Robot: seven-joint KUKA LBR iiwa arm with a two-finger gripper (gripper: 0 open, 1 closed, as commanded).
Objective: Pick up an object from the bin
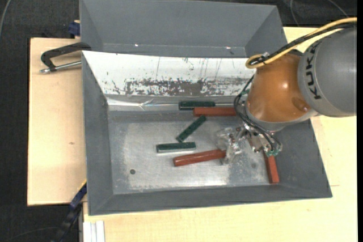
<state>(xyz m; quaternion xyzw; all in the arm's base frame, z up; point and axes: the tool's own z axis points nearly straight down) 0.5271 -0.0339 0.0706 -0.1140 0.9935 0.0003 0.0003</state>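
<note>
In the right half of the bin (95, 139): the tool (231, 147), bare metal, low near the floor; whether spread or pressed together cannot be told.
Nearest thing: a red stick (198, 158), long, straight-edged, its right end at the tool.
Just beside it: a green stick (176, 148), same shape.
Bin surface: grey metal, floor scuffed.

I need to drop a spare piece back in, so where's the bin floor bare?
The left part of the bin floor is bare, between the left wall and the flat green stick. It is crowded in the middle, around the long red stick, and on the right, by the gripper and the short red stick.
</note>
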